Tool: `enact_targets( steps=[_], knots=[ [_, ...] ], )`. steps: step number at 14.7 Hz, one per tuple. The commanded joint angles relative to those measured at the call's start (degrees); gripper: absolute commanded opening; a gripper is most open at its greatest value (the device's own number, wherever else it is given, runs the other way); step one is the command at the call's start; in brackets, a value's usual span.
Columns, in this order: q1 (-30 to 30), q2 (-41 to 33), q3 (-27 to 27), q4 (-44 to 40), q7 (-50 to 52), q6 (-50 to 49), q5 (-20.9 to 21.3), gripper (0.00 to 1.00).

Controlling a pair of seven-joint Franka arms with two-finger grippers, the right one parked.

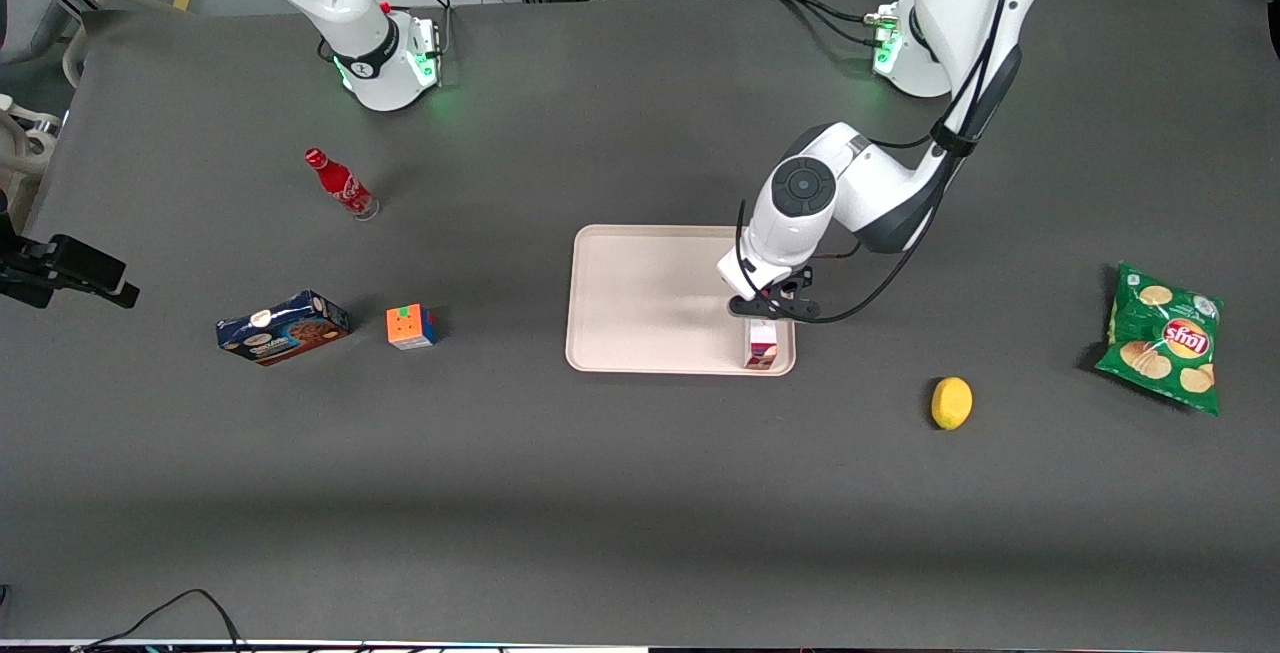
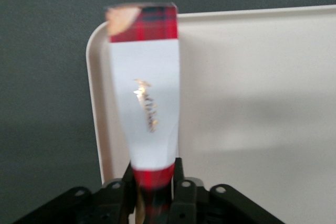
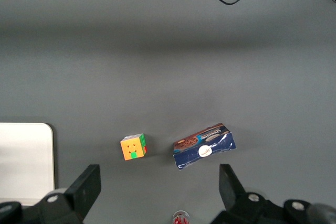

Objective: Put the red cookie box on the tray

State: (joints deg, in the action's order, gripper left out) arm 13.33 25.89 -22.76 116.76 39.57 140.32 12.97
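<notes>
The dark grey table (image 1: 640, 493) carries seven loose items, one of each: a large flat pale beige-pink rectangular tray (image 1: 640, 298), a long slim dark-red plaid cookie box with a white middle label (image 1: 762, 343), a shorter blue cookie box (image 1: 283, 327), a multicoloured puzzle cube (image 1: 411, 326), a small red soda bottle (image 1: 340, 183), a yellow lemon (image 1: 951, 403) and a green crisp bag (image 1: 1165, 338). The red cookie box has its long axis about level, near end at the tray's near corner toward the working arm's end of the table, just inside the low rim. Its middle part sits between the black fingers (image 2: 184, 195) of the left gripper (image 1: 765, 309), which is clamped narrowly on it farther back from that corner, about midway along the tray's short side. In the front view the gripper and wrist cover most of the box, so only its near part shows; whether the box touches the tray floor cannot be told. In the left wrist view the box (image 2: 147, 108) runs away from the gripper (image 2: 153, 195) toward the tray's rounded corner (image 2: 100, 40), and its label print is too blurred to read. The blue box, cube and bottle lie well apart from the tray toward the parked arm's end; the lemon and crisp bag lie toward the working arm's end.
</notes>
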Motion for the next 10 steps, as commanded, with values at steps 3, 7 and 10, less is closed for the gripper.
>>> enact_targets(
  steps=[3, 7, 10],
  knots=[
    [0.1, -5.5, 1.3, -0.2, -1.2, -1.1, 0.7, 1.00],
    [-4.2, -13.7, 2.2, -3.7, -9.7, -11.3, -5.8, 1.00],
    [-6.5, -18.7, 6.2, -7.4, -16.9, -20.6, -9.5, 1.00]
  ],
)
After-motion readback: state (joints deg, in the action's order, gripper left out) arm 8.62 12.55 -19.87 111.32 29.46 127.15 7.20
